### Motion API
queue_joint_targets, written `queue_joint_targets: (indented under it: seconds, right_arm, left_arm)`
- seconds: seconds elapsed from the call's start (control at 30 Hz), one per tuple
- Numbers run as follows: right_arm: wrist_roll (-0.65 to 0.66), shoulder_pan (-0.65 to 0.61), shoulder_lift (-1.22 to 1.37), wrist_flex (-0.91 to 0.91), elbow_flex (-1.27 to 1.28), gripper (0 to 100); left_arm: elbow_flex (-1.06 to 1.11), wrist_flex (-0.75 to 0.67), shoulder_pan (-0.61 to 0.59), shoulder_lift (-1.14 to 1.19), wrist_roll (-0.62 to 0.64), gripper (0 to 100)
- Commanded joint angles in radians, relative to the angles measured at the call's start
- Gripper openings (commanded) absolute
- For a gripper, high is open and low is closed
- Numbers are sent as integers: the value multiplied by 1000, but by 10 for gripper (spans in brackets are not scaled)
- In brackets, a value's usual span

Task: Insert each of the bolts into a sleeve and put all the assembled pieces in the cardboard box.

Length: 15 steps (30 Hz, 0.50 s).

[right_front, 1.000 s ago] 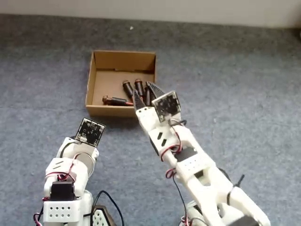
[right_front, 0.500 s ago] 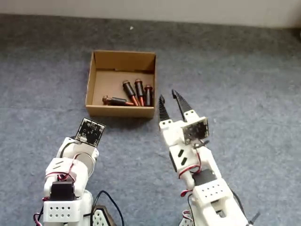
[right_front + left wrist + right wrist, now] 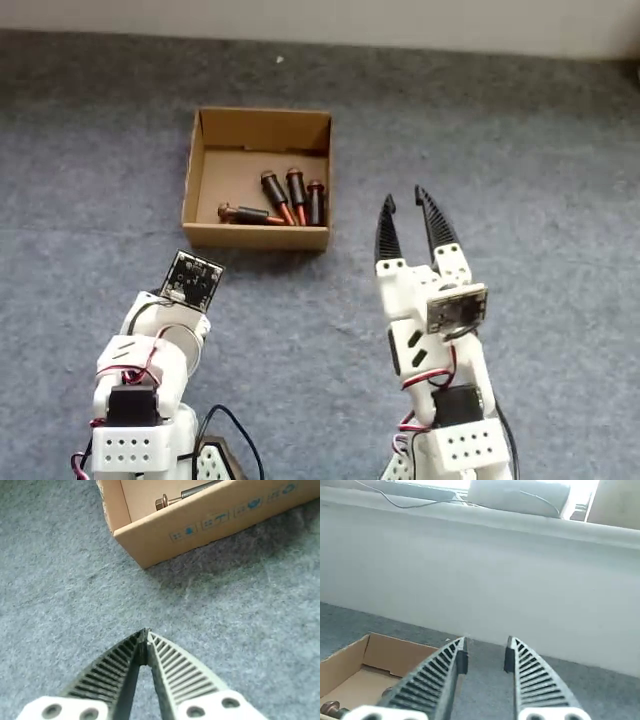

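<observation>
Lower left in high view: L arm point(image 3: 140, 370), folded close to its base. L gripper point(image 3: 146, 633): pressed shut tip to tip, nothing btwn the fingers, hanging over grey carpet point(image 3: 60, 580) near one corner of the cardboard box point(image 3: 215, 522), not touching it. Just inside that box wall: a bolt head point(image 3: 161, 502).

Further right in high view, ahead of L arm: the box point(image 3: 255, 237) flat on carpet, open top. Inside: four assembled pieces point(image 3: 296, 188), dark sleeves w/ coppery bolts. Three side by side toward the box's right wall, roughly parallel. Fourth point(image 3: 248, 214) crosswise along the front wall, left of the others.

Right of box & apart from it: R gripper point(image 3: 403, 197), pointing away from its base. Fingers spread partway, clear gap, nothing held. Same in R wrist view point(image 3: 486, 641): open gap btwn ribbed fingers, pale wall point(image 3: 470, 580) beyond, box corner point(image 3: 350, 665) also in shot.
</observation>
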Motion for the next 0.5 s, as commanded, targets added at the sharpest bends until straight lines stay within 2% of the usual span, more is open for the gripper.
queue_joint_targets:
  seconds: [0.0, 0.07, 0.47]
  right_arm:
    - [-51, 39, -174, 236, 151, 116]
    - [-78, 48, -237, 383, 150, 116]
    - [-92, 51, -191, 768, 151, 116]
  left_arm:
    - [21, -15, 7, -7, -14, 7]
    - [21, -15, 7, -7, -14, 7]
    - [21, -20, 7, -7, -14, 7]
